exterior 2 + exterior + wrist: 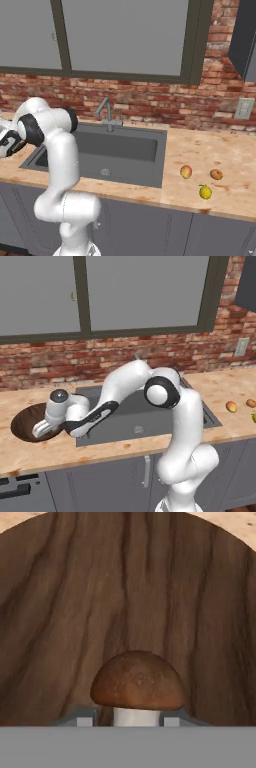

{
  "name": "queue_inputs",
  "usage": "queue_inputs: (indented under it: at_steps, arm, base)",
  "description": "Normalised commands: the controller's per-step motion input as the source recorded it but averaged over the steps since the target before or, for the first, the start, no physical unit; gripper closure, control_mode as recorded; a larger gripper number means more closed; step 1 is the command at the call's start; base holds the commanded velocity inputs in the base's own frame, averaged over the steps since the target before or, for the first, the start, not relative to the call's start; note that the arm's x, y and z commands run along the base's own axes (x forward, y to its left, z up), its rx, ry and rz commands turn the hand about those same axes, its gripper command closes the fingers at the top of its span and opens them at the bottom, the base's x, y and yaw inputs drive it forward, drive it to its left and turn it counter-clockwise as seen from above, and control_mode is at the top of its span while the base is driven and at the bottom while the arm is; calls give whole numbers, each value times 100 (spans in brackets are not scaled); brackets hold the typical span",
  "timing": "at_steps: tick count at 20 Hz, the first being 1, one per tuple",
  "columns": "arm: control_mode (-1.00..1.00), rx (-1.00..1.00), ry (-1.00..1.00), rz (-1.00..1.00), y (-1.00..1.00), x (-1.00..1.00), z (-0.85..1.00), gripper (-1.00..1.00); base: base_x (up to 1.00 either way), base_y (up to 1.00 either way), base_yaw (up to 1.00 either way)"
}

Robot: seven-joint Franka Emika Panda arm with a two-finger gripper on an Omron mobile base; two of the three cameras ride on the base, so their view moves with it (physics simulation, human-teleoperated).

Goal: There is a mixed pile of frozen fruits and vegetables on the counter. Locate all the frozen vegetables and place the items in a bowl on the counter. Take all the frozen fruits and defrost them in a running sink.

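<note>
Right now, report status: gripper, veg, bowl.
Gripper over bowl, jaws flanking a mushroom; grip or release unclear. Three pieces on counter right of sink: lemon, two fruits. Nothing in the way.

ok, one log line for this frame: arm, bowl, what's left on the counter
gripper: over bowl, mushroom between fingertips | grip: unclear | sink: no items seen | counter: two orange fruits, one yellow item, right of sink

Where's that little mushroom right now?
In the hand view, the mushroom sits between the pincer tips, over the wooden bowl, which lies left of the sink.
</note>
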Motion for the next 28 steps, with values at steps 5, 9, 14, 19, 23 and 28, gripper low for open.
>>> queue_inputs:
  at_steps: [5, 9, 14, 19, 23, 28]
  arm:
    - [-100, -3, 0, -13, -10, 0, 82, -100]
    - [-100, 0, 9, -14, -55, -2, 100, -100]
    - [-100, 8, 16, -16, -65, -45, 87, -100]
    - [-100, 18, 11, -18, -96, -80, 50, -100]
    - [-100, 12, 6, -16, -100, -75, 26, -100]
    - [-100, 2, 0, -7, -100, -61, 24, -100]
  base:
    - [0, 0, 0]
    - [0, 0, 0]
    - [0, 0, 0]
    - [0, 0, 0]
    - [0, 0, 0]
    - [0, 0, 0]
